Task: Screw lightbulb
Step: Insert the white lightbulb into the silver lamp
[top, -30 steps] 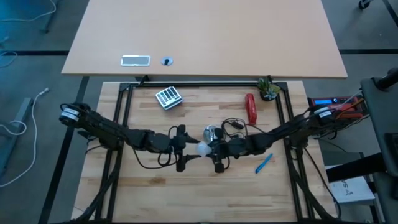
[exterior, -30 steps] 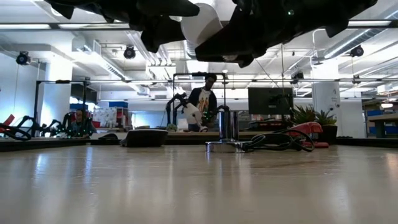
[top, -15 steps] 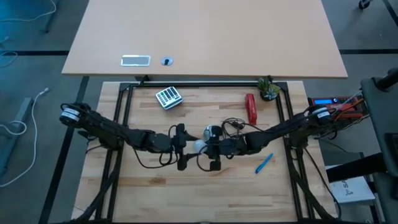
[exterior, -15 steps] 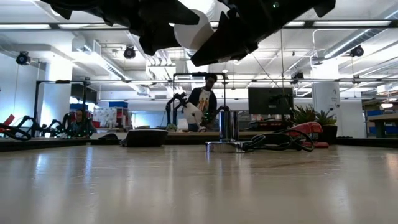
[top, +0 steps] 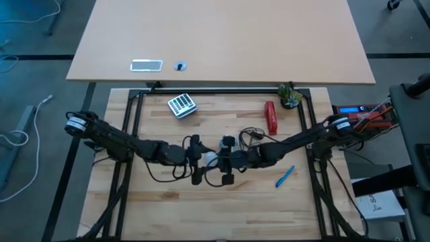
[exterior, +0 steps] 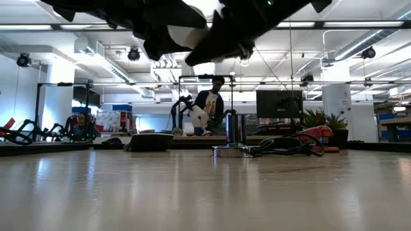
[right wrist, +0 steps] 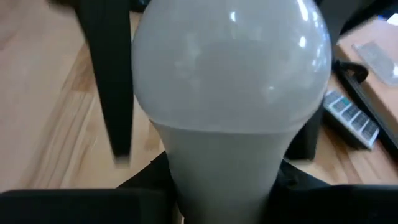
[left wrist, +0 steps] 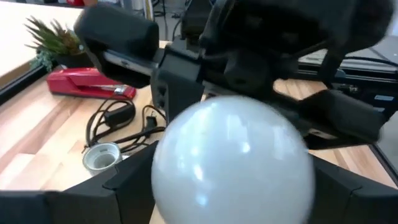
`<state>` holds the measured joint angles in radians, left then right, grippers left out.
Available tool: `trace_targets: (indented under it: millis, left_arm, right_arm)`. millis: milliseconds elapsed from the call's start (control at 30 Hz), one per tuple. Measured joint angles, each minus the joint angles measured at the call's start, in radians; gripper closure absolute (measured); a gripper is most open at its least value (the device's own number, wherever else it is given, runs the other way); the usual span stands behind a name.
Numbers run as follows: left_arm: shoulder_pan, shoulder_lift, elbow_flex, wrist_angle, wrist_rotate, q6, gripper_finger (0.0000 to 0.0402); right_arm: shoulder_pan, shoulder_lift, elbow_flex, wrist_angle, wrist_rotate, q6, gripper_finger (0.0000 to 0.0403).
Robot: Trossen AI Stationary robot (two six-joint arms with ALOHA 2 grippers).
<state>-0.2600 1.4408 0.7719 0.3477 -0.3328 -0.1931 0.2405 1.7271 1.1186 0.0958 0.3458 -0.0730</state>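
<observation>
The right claw (top: pixel 222 161) clamps the lightbulb (top: pixel 211 158) by its neck — the left claw (top: pixel 195 160) meets it mid-table, its grip unclear.

socket (top: pixel 228 142) and cord (top: pixel 252 135) beside pincers

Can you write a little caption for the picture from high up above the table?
Two robot arms meet mid-table, left gripper and right gripper on either side of the lightbulb.
</observation>
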Motion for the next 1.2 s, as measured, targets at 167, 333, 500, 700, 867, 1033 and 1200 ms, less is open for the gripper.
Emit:
trace_targets:
  millis: [167, 333, 500, 700, 867, 1033, 1200]
  left_arm:
    - [0.001, -0.001, 0.0, -0.019, -0.015, 0.005, 0.0109]
    - [0.002, -0.001, 0.0, -0.012, -0.012, 0.056, 0.0121]
    - [0.001, -0.001, 0.0, -0.015, -0.011, 0.062, 0.0169]
    - [0.003, -0.001, 0.004, -0.013, -0.022, 0.076, 0.0169]
    - [0.003, -0.008, 0.069, -0.141, -0.05, 0.118, 0.0169]
    - [0.025, -0.021, 0.215, -0.46, -0.06, 0.161, 0.0169]
    - [0.077, -0.021, 0.341, -0.648, 0.054, 0.243, 0.0169]
  right_arm:
    - [-0.001, 0.023, 0.045, -0.049, 0.003, -0.012, 0.0289]
    - [0.0, 0.03, 0.051, -0.064, 0.002, -0.015, 0.0289]
    - [-0.001, 0.03, 0.049, -0.074, 0.0, -0.009, 0.0289]
    - [-0.003, 0.026, 0.048, -0.091, -0.011, 0.05, 0.0214]
    - [-0.003, 0.021, 0.042, -0.163, -0.018, 0.121, 0.014]
    - [0.0, 0.003, 0.036, -0.294, -0.021, 0.198, 0.0141]
    - [-0.002, -0.049, -0.02, -0.383, -0.025, 0.26, 0.0172]
